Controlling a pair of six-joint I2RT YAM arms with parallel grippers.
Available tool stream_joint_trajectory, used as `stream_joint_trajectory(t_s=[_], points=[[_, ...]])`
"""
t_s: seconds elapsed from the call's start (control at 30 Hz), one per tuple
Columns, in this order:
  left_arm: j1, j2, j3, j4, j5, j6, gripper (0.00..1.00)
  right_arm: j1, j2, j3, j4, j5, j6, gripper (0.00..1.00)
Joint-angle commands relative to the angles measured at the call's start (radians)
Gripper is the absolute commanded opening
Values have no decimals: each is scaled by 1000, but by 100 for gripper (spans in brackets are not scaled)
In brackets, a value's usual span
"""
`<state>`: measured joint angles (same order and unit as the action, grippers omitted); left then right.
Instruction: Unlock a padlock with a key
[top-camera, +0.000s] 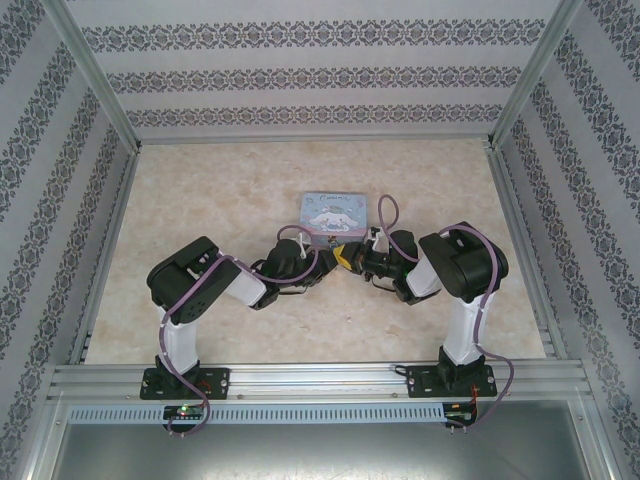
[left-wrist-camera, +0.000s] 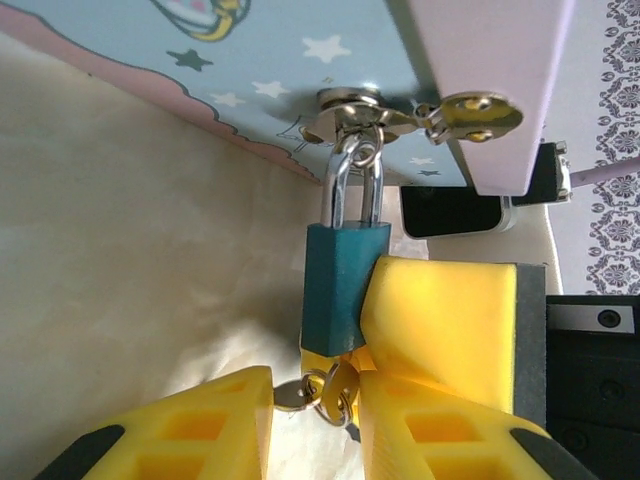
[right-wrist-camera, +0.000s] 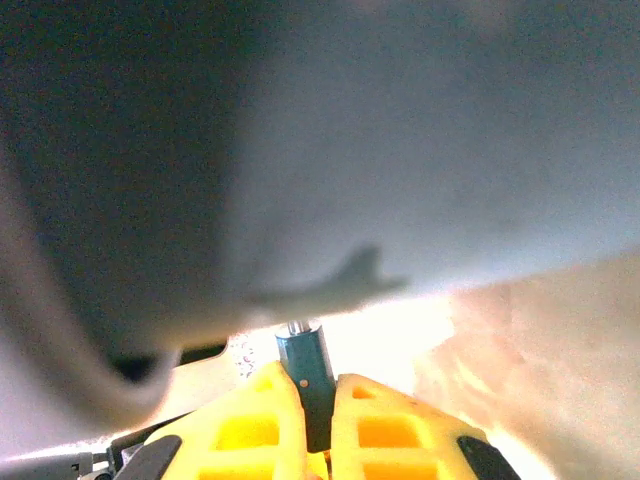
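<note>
The small teal padlock (left-wrist-camera: 345, 285) hangs by its metal shackle from the hasp of the pale blue tin box (left-wrist-camera: 270, 60). My right gripper (right-wrist-camera: 316, 388) is shut on the padlock (right-wrist-camera: 305, 355) body, and one of its yellow fingers (left-wrist-camera: 445, 320) presses the padlock's side. Just below the padlock's bottom, the small key (left-wrist-camera: 292, 395) on its ring sits between the fingers of my left gripper (left-wrist-camera: 315, 400), which are still closing on it. In the top view both grippers meet at the box's front edge (top-camera: 346, 258).
The tin box (top-camera: 333, 217) stands in the middle of the marbled table (top-camera: 200, 190). Patterned walls and aluminium frame rails close in the table on three sides. Purple cables loop over both arms.
</note>
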<state>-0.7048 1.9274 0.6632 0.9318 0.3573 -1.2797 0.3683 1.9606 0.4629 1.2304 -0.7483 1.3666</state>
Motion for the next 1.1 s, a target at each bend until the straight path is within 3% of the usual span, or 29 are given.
stream_joint_trajectory(t_s=[0.0,0.37,0.43,0.5,0.8,0.93,1.07], points=[[8,28,32,46,-10,12,25,3,6,-6,-9,-23,-2,0],[8,24,32,42,-16,17,0,6,11,-13,-9,-20,-3,0],[8,9,39,-9,-9,34,0,6,13,-13,-14,-13,3,0],[8,-20,60,-117,-3,76,0,7,15,-13,-14,-4,16,0],[-7,-140,329,-916,-84,453,0,32,6,-16,-29,44,64,0],[-48,-105,475,-1190,-198,597,0,44,8,-6,-37,58,76,0],[-102,-57,571,-1351,-325,683,0,49,12,0,-40,68,87,0]])
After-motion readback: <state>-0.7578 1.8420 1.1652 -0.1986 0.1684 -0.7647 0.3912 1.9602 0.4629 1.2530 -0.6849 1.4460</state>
